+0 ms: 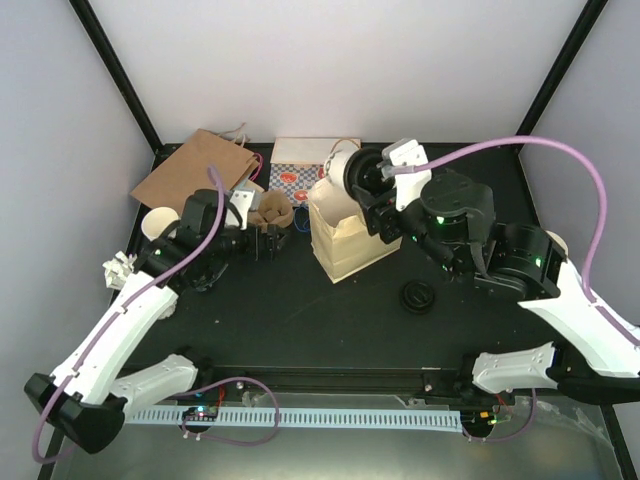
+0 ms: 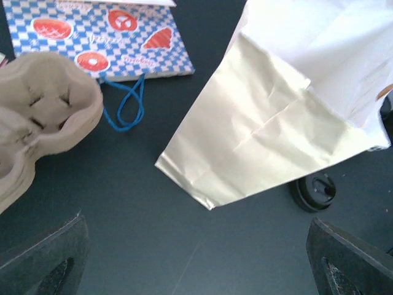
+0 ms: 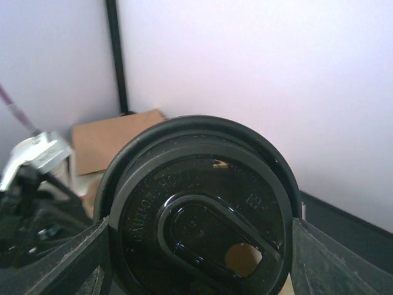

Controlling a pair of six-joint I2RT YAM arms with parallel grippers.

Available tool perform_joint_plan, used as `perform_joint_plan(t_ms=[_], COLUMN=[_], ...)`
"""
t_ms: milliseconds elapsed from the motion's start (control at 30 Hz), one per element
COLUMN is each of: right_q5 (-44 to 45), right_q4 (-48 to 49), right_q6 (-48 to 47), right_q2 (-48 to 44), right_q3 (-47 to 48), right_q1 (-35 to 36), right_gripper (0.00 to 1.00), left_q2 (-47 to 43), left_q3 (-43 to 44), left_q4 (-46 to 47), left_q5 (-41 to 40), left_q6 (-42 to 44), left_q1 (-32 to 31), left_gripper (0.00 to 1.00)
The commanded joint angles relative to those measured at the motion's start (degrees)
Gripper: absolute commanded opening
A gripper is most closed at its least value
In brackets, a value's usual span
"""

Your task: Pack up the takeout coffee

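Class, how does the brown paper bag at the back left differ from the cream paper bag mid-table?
The brown paper bag lies flat and closed; the cream paper bag stands with its mouth open. Brown is darker, cream pale. The right pincer holds the takeout coffee at the cream bag's mouth, away from the brown one. Both are paper.
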Motion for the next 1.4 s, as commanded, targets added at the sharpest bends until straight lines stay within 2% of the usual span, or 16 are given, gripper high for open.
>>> perform_joint_plan(t_ms=[0, 267, 367, 500, 600, 800, 1067, 1367], right_q5=[7.13, -0.74, -3.03, -4.97, -6.22, -7.78, -8.53, -10.89], right_q4=[-1.47, -7.52, -9.81, -10.80, -12.19, -14.87, -17.81, -18.61], right_q6=[-2.92, 0.85, 2.97, 4.23, 4.01, 3.82, 3.68, 3.49], right_q2=[2.57, 7.53, 9.66, 11.43, 12.50, 12.46, 12.38, 9.01], right_q3=[2.94, 2.59, 2.21, 0.83, 0.96, 0.63, 0.04, -3.68], right_q1=[-3.36, -13.04, -16.97, -19.24, -19.59, -19.64, -19.72, -19.74], right_gripper=[0.62, 0.61, 0.60, 0.59, 0.59, 0.59, 0.59, 0.58], left_q2=[3.37, 11.68, 14.16, 19.83, 25.48, 34.98, 43.89, 45.01], left_q3=[6.53, 14.48, 16.35, 19.42, 24.22, 34.46, 43.00, 43.82], left_q4=[3.83, 6.66, 9.68, 11.57, 9.58, 4.71, -2.71, -8.30], left_q5=[1.47, 1.63, 3.01, 3.58, 3.88, 3.78, 3.57, 15.63], left_q6=[-0.36, 1.29, 5.52, 10.97, 13.09, 17.86, 22.20, 21.91], left_q1=[-1.44, -2.90, -3.49, -3.91, -3.92, -3.83, -3.83, -4.34], left_gripper=[0.99, 0.99, 0.99, 0.99, 0.98, 0.79, 0.68, 0.51])
